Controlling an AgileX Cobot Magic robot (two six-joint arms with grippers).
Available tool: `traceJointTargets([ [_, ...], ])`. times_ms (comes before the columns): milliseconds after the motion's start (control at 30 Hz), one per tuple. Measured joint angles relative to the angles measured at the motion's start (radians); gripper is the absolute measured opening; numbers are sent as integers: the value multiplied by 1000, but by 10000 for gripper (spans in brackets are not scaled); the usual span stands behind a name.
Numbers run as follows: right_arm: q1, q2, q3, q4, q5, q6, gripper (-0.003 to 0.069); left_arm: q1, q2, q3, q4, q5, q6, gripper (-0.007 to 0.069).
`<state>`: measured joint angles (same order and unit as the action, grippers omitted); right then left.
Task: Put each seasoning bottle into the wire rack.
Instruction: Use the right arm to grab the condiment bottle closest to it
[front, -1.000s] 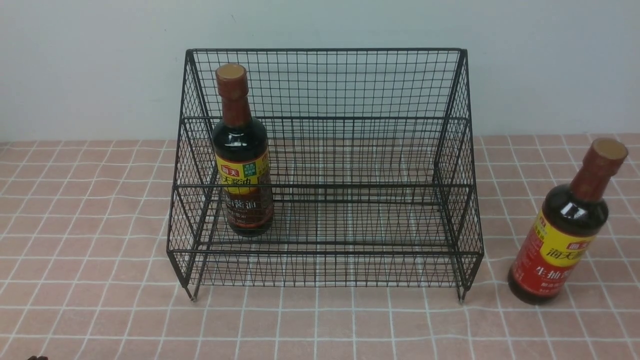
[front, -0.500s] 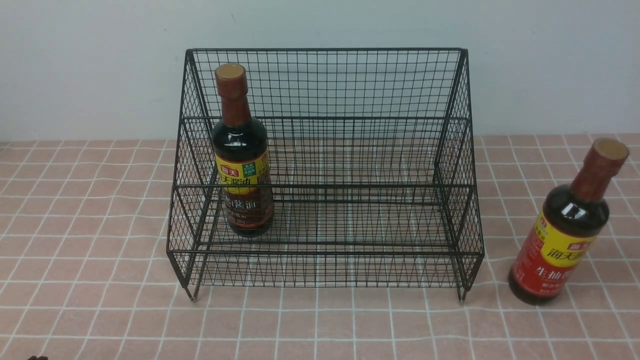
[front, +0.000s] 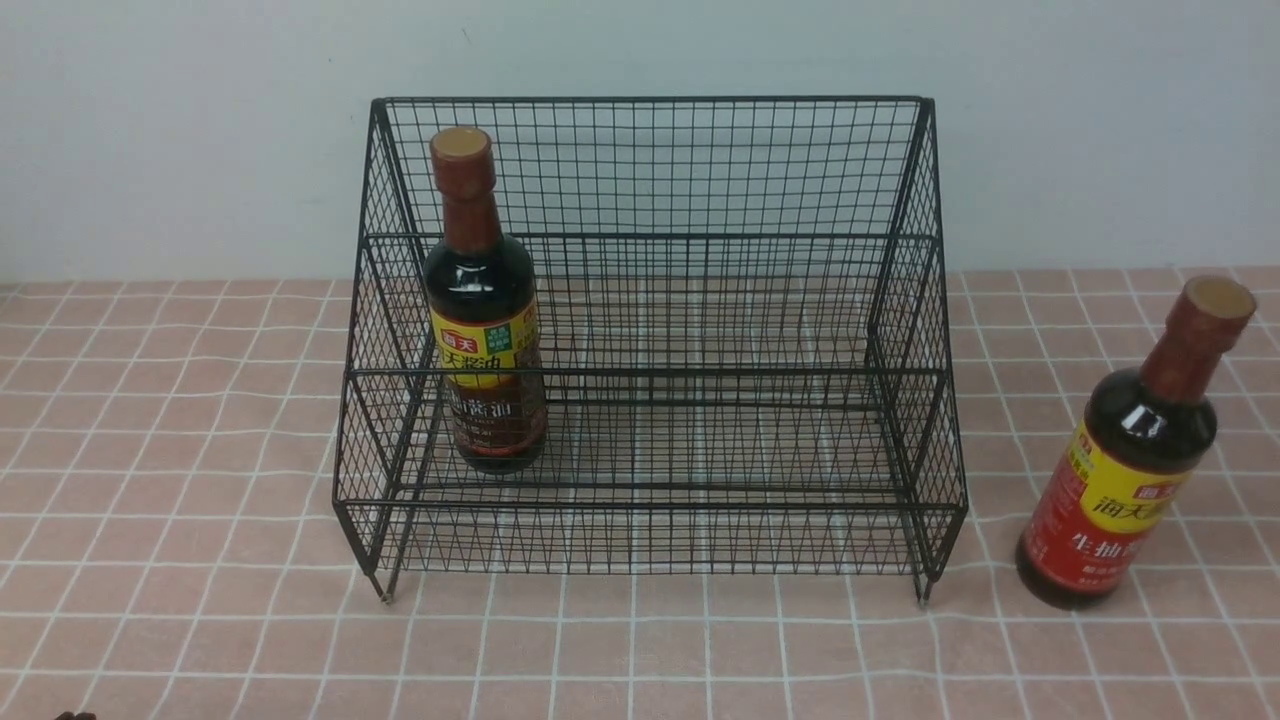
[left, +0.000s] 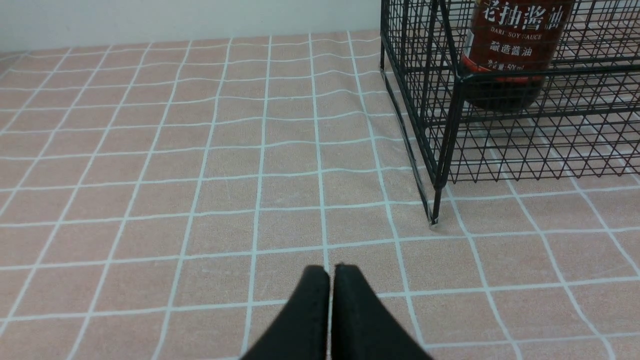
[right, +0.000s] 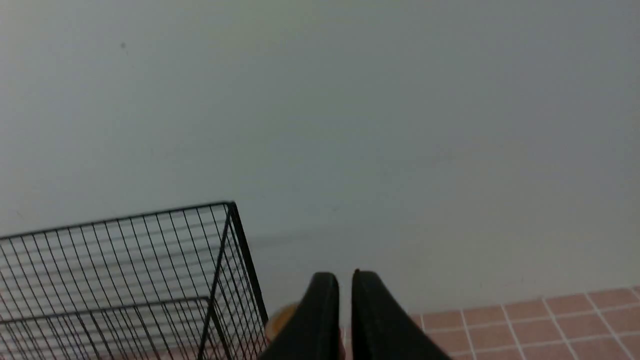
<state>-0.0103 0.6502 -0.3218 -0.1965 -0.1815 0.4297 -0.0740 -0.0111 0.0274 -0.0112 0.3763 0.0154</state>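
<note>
The red-label bottle (front: 1125, 470) stands on its base on the tiled tablecloth (front: 200, 450), outside the wire rack (front: 650, 170) and near its right side. The brown-label bottle (front: 487, 330) already stands in the rack's lower tier, at the left end.

Handling: the bottle is glass and apparently full, so it is likely heavy, rigid, smooth and breakable.

Recommended hold: across the body at the label, or just below the neck.

The right gripper (right: 345, 276), jaws parted by a narrow slit and empty, faces the rack's upper right corner. The left gripper (left: 330, 270), jaws pressed together and empty, sits low over the cloth.
</note>
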Motion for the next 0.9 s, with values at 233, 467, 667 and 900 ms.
traceJointTargets([
  [233, 0, 165, 60, -34, -156, 18, 336, 0, 0, 0, 0, 0, 0, -7],
  [467, 0, 284, 89, -68, -273, 24, 580, 0, 0, 0, 0, 0, 0, -7],
  [667, 0, 481, 89, -88, -444, -13, 619, 0, 0, 0, 0, 0, 0, -7],
  [900, 0, 617, 48, -86, -486, -115, 612, 0, 0, 0, 0, 0, 0, -7],
])
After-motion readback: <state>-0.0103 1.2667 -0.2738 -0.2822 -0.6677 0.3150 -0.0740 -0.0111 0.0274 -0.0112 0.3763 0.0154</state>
